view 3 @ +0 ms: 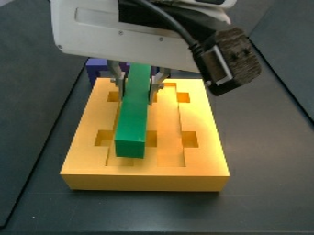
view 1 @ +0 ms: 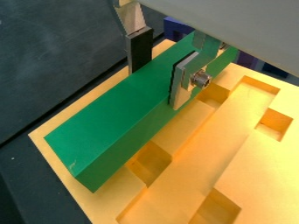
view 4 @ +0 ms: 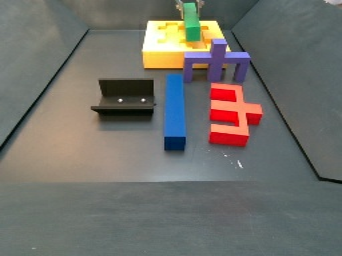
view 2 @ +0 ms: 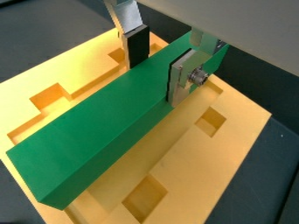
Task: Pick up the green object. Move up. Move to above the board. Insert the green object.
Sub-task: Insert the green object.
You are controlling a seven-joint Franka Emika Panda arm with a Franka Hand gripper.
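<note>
One step remains, I judge: my gripper clamps the green object low over the board, so next I lower it squarely into a groove.

Far end: end effector gripping green object above board.
</note>
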